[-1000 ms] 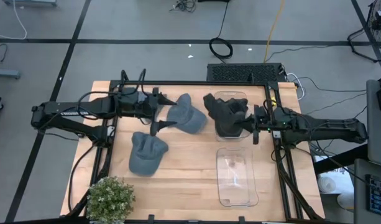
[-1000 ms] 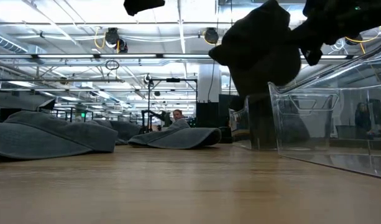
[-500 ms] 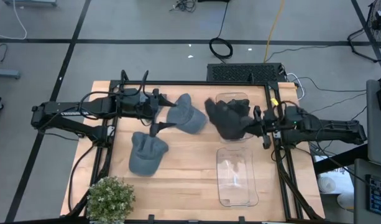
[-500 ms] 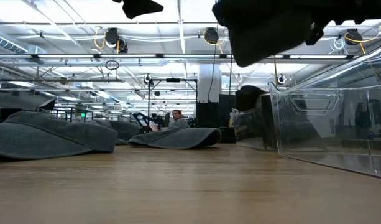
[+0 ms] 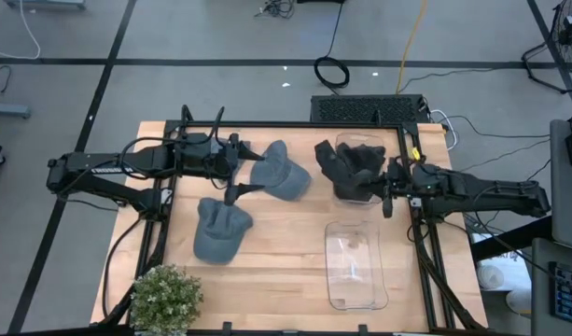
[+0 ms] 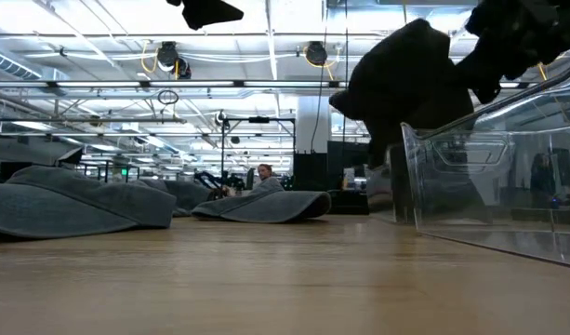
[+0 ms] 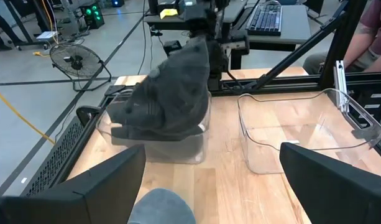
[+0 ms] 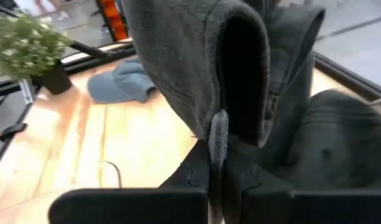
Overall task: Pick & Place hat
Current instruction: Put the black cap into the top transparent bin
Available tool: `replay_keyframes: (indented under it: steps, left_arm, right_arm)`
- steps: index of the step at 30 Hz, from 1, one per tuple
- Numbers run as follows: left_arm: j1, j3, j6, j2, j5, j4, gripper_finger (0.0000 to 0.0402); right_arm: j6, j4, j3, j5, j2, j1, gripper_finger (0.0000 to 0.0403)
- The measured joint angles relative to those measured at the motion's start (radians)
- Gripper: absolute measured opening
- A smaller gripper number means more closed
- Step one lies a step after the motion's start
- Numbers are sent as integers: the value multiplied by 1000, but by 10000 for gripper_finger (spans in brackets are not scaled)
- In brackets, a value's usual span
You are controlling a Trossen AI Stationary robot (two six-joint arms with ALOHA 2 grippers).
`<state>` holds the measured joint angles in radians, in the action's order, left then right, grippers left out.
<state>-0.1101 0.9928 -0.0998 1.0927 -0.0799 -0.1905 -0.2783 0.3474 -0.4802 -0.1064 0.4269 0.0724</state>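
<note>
A dark grey hat [image 5: 344,168] hangs over the far clear bin [image 5: 360,194], with my right gripper [image 5: 380,180] shut on it. The left wrist view shows the hat [image 7: 170,93] drooping into that bin [image 7: 115,138]. In the low view the hat [image 6: 405,84] is above the bin wall [image 6: 489,186]. Three lighter grey hats lie flat on the table: one [image 5: 281,172] at the far middle, one [image 5: 220,230] nearer the left, one partly hidden under my left gripper. My left gripper [image 5: 241,168] waits open beside the far grey hat and touches nothing. My right gripper pinches a thin edge of cloth [image 8: 219,132] at the rim of the dark hat's opening between its two shut fingers. The fingers come from the table's right side, slanting slightly down. The hat hangs slack from them, its lower part [image 7: 154,127] inside the far bin.
A second clear bin [image 5: 355,265] stands open on the near right of the table. A potted plant [image 5: 164,299] sits at the near left corner. Black frame rails [image 5: 425,252] run along the table's sides. Bare wood lies between the grey hats and the bins.
My right gripper has swung the dark hat up, then brought it down again over the far bin, ending a little nearer the table's right edge. The hat stays hanging from the shut fingers.
</note>
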Motion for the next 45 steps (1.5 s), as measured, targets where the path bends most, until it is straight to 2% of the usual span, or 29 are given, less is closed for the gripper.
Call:
replay_keyframes:
  steps: [5, 11, 17, 22, 40, 45]
  left_arm:
    - [0, 0, 2, 0, 0, 0, 381]
    - [0, 0, 4, 0, 0, 0, 381]
    - [0, 0, 16, 0, 0, -2, 381]
    - [0, 0, 16, 0, 0, -1, 381]
    - [0, -1, 20, 0, 0, -35, 381]
    - [0, -1, 19, 0, 0, -44, 381]
  right_arm:
    - [-98, -18, 92, -5, 17, 7, 0]
    - [-152, -240, 211, 4, 18, 5, 0]
    - [-206, -456, 254, 181, 23, 4, 0]
    - [-259, -516, 269, 216, 28, 4, 0]
    - [-245, -406, 269, 17, 28, 4, 4]
    - [-282, -404, 269, 16, 28, 4, 32]
